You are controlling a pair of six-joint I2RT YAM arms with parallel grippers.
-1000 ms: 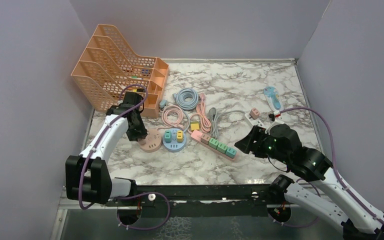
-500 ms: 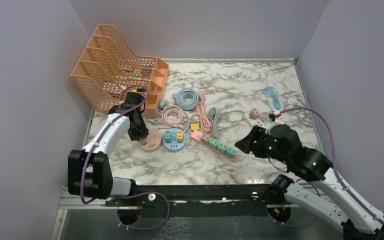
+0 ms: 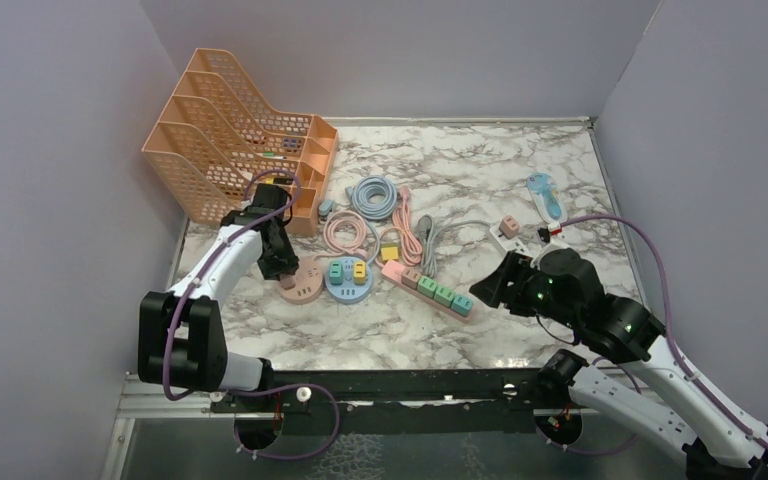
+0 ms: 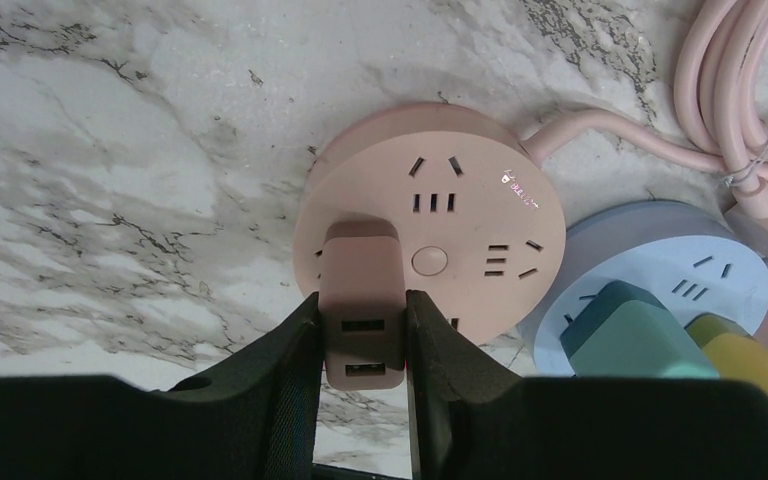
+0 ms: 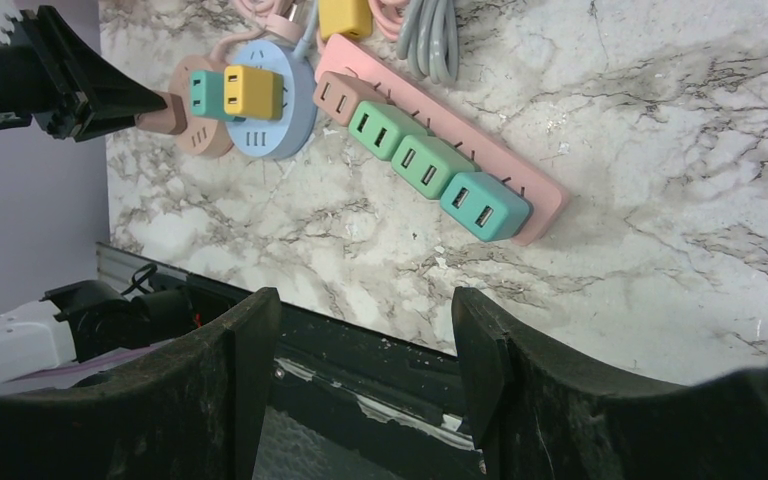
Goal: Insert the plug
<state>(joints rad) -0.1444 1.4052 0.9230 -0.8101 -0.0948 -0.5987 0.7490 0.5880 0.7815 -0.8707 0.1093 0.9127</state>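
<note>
The left hand point(image 4: 362, 330) is closed narrow on the pink plug point(image 4: 362, 265), one finger flat against each side. The plug stands on the face of the round pink socket hub point(image 4: 460, 230), at the rim nearest the hand; whether its pins are fully seated cannot be told. Touching that hub, on the hand's right, sits a blue round hub point(image 4: 660, 265) that carries a teal plug point(image 4: 625, 340) and a yellow plug point(image 4: 745, 350), both close beside the right finger. The hub's pink cable point(image 4: 600, 130) runs off beyond the fingertips toward a coil. Behind the left hand stands the orange file rack point(image 3: 230, 140).

The right hand point(image 5: 365, 300) hangs above the desk point(image 3: 480, 170), spread wide and holding nothing. Ahead of its fingertips lies the pink power strip point(image 5: 550, 205), set with green adapters point(image 5: 410, 150) and a teal one.
</note>
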